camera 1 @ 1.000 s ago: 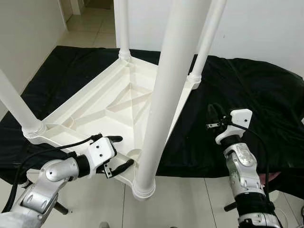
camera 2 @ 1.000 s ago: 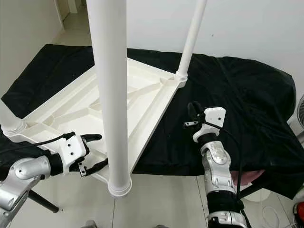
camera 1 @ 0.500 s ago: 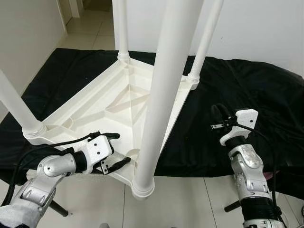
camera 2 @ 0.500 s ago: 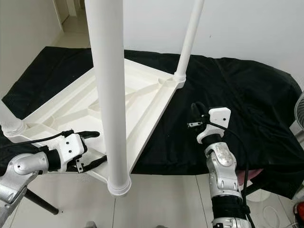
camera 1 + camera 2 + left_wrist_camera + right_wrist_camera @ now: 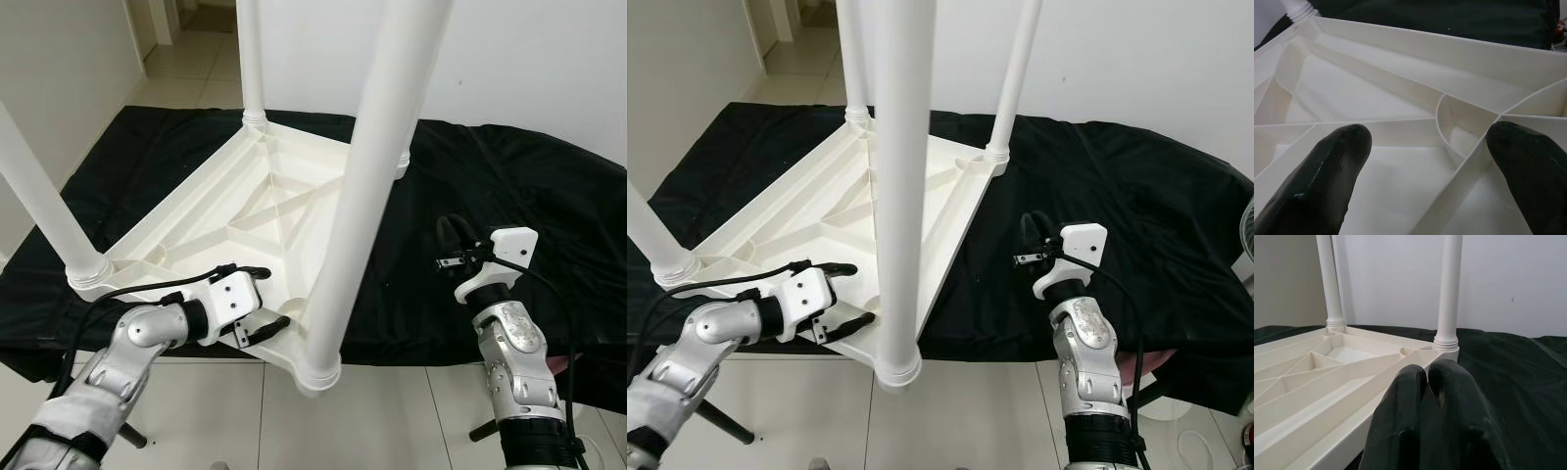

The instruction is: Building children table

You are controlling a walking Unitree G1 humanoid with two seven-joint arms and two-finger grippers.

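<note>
**A:** What do the head views show?

**B:** A white plastic children's table (image 5: pixel 245 211) lies upside down on a surface draped in black cloth (image 5: pixel 509 196), with its four legs (image 5: pixel 367 186) pointing up. All four sit in their corner sockets, so the legs-on step looks done. The left end effector (image 5: pixel 257 304) has its fingers spread over the tabletop's underside, just inside the near edge, beside the closest leg. The right end effector (image 5: pixel 453 245) hovers over the cloth, well apart from the table.

**A:** And the left wrist view?

**B:** Two black fingertips (image 5: pixel 1322 171) stand wide apart, released, over the ribbed underside (image 5: pixel 1400 98) of the tabletop. The moulded cells between the ribs hold nothing.

**A:** The right wrist view?

**B:** The right end effector's fingers (image 5: pixel 1410 431) are pressed together, clenched on nothing, pointing toward the table's side rail (image 5: pixel 1352 391) and a far leg (image 5: pixel 1447 289).

**A:** What comes next?

**B:** Probably closing the left fingers on the rim and bringing the right in to the opposite side, so the table can be turned upright. That needs a firm two-sided hold; the long legs could swing.
</note>
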